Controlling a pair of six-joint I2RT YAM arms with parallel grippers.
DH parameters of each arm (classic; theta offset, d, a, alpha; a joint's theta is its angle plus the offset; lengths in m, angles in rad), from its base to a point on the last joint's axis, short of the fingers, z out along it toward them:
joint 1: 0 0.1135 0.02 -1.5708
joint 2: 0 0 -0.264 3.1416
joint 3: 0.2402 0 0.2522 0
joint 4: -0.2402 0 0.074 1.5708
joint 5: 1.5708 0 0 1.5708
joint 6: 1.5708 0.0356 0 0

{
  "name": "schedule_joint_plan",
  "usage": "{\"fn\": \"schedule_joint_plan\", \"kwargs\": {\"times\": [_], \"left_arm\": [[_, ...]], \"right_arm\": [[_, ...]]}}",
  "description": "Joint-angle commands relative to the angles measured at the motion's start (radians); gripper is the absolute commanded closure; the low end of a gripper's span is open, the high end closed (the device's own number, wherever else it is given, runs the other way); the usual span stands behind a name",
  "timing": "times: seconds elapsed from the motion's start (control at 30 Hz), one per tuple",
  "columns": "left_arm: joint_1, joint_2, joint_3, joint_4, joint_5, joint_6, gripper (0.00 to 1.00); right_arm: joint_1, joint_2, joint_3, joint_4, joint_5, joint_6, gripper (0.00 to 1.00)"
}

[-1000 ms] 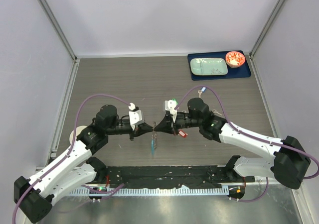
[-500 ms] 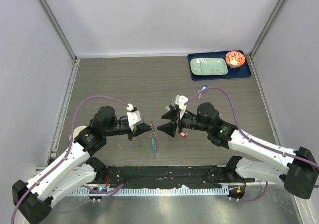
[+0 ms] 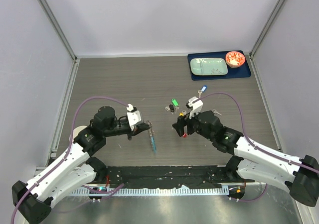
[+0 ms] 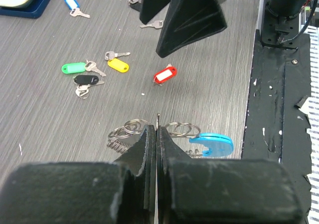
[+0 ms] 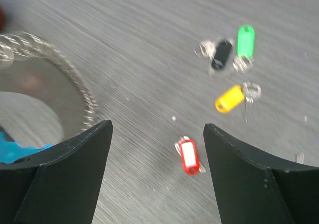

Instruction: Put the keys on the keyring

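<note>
Keyring [image 4: 212, 144] in pinch of left hand [image 4: 157, 130], right hand [image 5: 157, 127] agape

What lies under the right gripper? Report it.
A red-tagged key lies on the table below the open right gripper. In the top view, the gripper covers most of it.

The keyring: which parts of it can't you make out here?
Left wrist: the left gripper covers the near part of the keyring.
Right wrist: it is blurred, cut off by the left edge and partly behind the right gripper.
Top external: edge-on, too small to show its loop.
</note>
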Motion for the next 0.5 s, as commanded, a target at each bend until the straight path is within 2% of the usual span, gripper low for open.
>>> {"fn": "schedule_joint_plan", "kwargs": {"times": [0.0, 0.1, 0.27, 0.37, 0.47], "left_arm": [[-0.002, -0.025, 0.028, 0.021, -0.014, 0.021, 1.00], [-0.001, -0.034, 0.028, 0.017, -0.017, 0.024, 1.00], [-0.002, -0.047, 0.028, 0.006, -0.025, 0.028, 1.00], [-0.001, -0.050, 0.028, 0.004, -0.028, 0.031, 1.00], [-0.002, -0.051, 0.028, 0.000, -0.028, 0.034, 1.00]], "right_arm": [[0.001, 0.088, 0.050, -0.145, 0.130, 0.075, 0.21], [-0.004, 0.165, 0.070, -0.164, 0.121, 0.065, 0.25], [-0.059, 0.252, 0.107, -0.162, 0.052, -0.052, 0.30], [-0.099, 0.285, 0.130, -0.156, -0.037, -0.132, 0.36], [-0.172, 0.315, 0.131, -0.127, -0.166, -0.166, 0.48]]}}
